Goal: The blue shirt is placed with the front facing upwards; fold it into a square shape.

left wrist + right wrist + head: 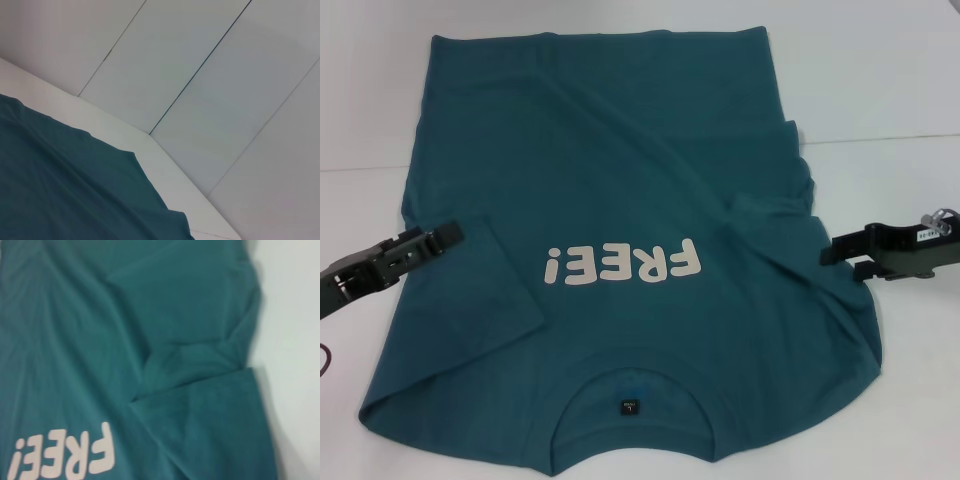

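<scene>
The blue shirt (620, 170) lies front up on the white table (880, 70), collar toward me. Its off-white "FREE!" lettering (623, 265) and small dark neck label (629, 406) show. Both short sleeves lie folded inward over the body, the left one (485, 290) and the right one (785, 200). My left gripper (448, 236) hovers at the shirt's left edge beside the left sleeve. My right gripper (848, 256) is open and empty at the shirt's right edge beside the right sleeve. The right wrist view shows the shirt (100, 340) with the lettering (65, 457). The left wrist view shows a plain teal part (60, 190).
Bare white table shows beyond the shirt at the far right and at the left (360, 120). The left wrist view shows the table's edge (165, 165) and a pale panelled wall (210, 75) behind it. The right wrist view shows bare table (295, 340) beside the shirt.
</scene>
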Available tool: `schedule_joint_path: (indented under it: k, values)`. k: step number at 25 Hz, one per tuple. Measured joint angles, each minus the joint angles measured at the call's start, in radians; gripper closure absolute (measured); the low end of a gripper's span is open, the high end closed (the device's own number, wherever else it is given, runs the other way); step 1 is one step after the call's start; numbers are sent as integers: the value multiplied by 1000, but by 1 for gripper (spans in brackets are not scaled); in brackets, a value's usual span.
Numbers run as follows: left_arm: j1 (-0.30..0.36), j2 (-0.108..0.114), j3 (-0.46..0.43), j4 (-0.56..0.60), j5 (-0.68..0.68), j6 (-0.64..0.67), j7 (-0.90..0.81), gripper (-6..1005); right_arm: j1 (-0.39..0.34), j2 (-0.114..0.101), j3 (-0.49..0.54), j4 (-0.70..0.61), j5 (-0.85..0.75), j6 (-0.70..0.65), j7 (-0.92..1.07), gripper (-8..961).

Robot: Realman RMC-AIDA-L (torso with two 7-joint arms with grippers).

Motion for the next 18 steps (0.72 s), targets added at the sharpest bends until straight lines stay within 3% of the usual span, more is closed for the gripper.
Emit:
schedule_joint_path:
  k: [18]
  values:
    - [-2,0,-1,0,-1,-14,-1,66,-13,-17,7,-16,-15,2,23,308]
